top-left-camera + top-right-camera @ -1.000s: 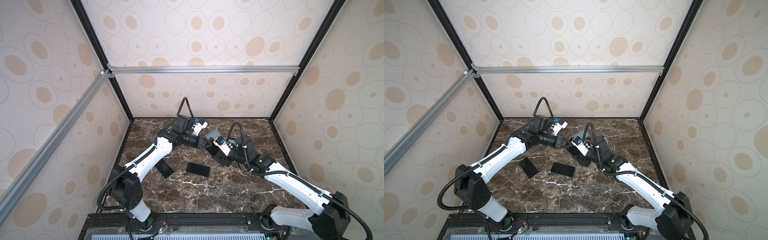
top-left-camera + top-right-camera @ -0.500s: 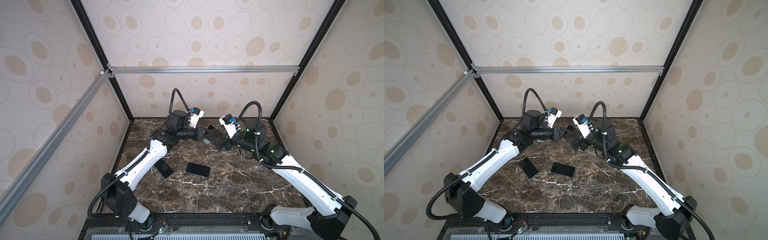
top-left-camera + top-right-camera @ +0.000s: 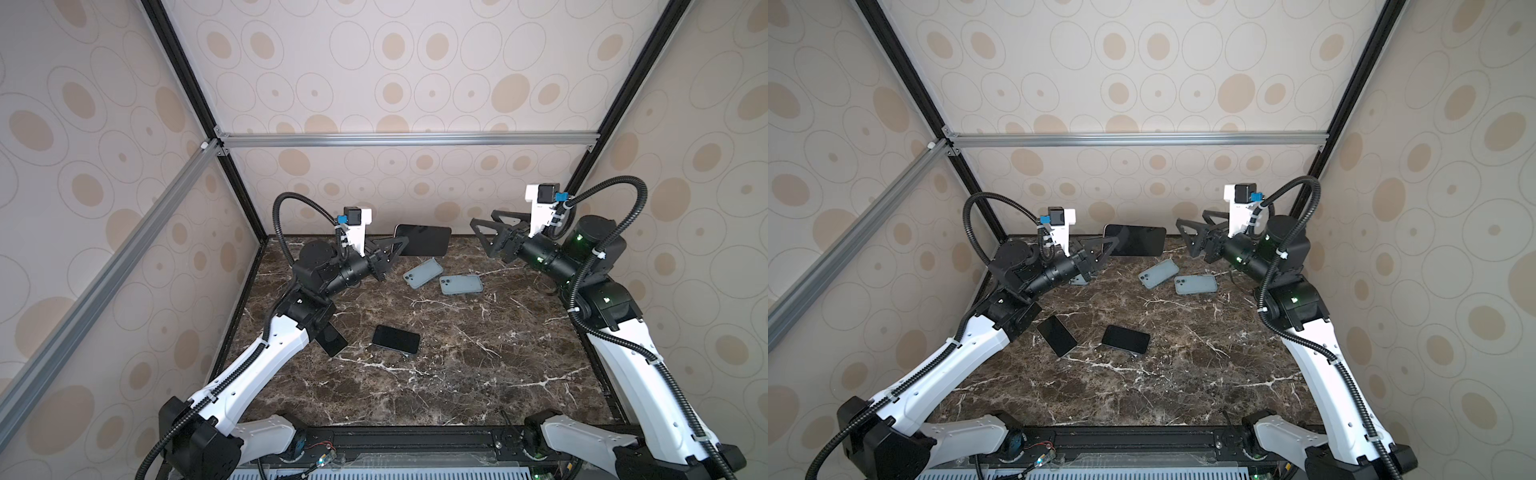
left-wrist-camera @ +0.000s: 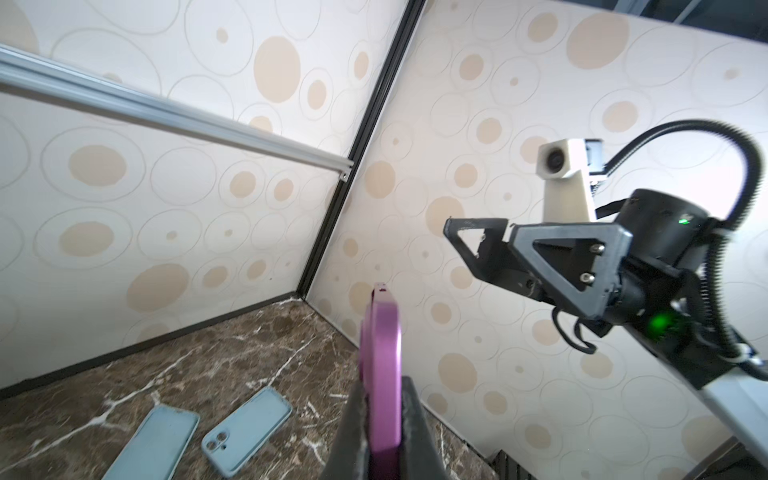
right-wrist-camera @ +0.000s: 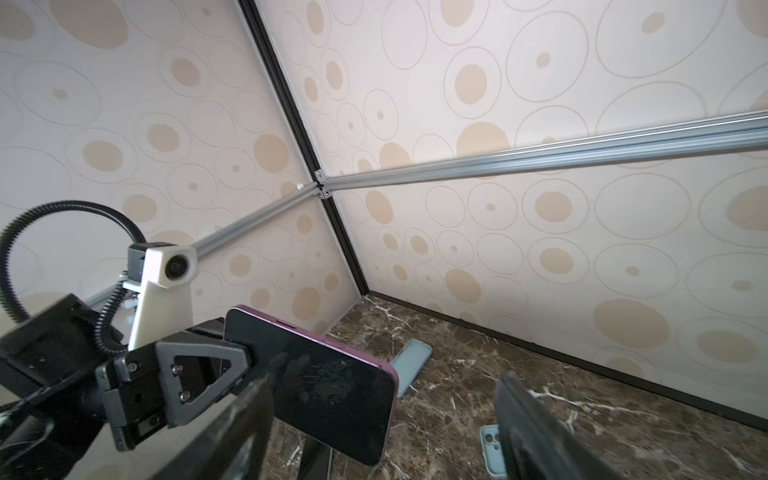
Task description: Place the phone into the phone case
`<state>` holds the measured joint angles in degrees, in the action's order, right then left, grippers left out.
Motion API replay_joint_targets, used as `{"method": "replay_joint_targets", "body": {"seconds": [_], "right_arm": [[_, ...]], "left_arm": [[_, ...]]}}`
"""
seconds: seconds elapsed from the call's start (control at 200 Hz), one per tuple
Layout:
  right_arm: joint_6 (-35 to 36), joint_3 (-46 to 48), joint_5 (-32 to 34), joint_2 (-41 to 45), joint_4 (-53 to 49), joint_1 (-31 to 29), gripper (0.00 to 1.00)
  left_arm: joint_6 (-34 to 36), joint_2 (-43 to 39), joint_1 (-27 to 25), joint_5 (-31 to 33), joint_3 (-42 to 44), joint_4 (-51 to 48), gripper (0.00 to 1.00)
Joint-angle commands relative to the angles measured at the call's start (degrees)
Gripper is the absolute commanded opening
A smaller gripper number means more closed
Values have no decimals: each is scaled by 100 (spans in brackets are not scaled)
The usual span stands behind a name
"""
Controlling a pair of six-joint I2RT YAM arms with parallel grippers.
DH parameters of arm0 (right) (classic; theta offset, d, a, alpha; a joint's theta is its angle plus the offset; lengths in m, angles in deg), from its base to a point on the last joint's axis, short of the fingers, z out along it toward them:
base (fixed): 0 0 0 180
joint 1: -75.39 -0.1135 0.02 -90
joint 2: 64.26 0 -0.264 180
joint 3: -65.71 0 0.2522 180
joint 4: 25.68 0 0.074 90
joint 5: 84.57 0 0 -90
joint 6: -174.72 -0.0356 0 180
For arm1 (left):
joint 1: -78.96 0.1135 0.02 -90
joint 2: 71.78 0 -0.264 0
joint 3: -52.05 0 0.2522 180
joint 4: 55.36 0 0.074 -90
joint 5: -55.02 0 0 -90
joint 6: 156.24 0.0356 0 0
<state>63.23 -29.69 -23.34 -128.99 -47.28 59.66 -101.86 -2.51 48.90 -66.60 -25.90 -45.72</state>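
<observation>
With the left gripper [image 3: 401,245] clenched on one end of the purple phone [image 3: 428,240], aloft behind the phone case [image 3: 461,284], send the released, empty right gripper [image 3: 483,219], up right of that case, to grip the phone's free end; then lower the phone screen-up, corner first.

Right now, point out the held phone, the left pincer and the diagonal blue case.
held phone [image 3: 424,240]: a top view, screen centre.
left pincer [image 4: 381,399]: left wrist view, between fingertips.
diagonal blue case [image 3: 422,272]: a top view, its middle.

Dark marble tabletop [image 3: 1183,374] — blue-grey phone cases [image 3: 1158,273] [image 3: 1196,284], black phones [image 3: 1125,339] [image 3: 1057,335] lying flat.
</observation>
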Motion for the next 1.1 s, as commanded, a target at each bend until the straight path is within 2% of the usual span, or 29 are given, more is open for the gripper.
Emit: {"method": "replay_joint_targets", "body": {"seconds": [0.0,0.22,0.355,0.465,0.59,0.675,0.805,0.895,0.985,1.095], "right_arm": [[-1157,17,-1280,-130,1001,155,82],[-2203,116,-2325,-479,2492,149,79],[-2525,79,-2705,-591,2917,117,78],[-2337,-22,-2995,-613,2854,6,78],[-1817,-228,-3315,-646,2396,-437,76],[-1648,-280,-3339,-655,2209,-556,70],[-1583,-282,-3346,-640,2230,-644,53],[-1477,-307,-3345,-624,2154,-710,51],[-1348,-377,-3345,-633,2007,-779,42],[-1340,-415,-3370,-651,1988,-810,39]], "left_arm": [[-523,-254,36,-213,101,1718,0],[-1371,-288,36,-517,407,3238,0],[-1759,-235,40,-701,432,3851,0],[-1993,-182,36,-749,437,4182,0],[-2184,-121,40,-743,432,4439,0],[-2227,-73,36,-825,400,4516,0],[-2240,-63,36,-872,406,4514,0],[-2223,-68,34,-913,432,4505,0],[-2192,-55,38,-984,433,4434,0],[-2195,-64,36,-1020,468,4419,0]]}}
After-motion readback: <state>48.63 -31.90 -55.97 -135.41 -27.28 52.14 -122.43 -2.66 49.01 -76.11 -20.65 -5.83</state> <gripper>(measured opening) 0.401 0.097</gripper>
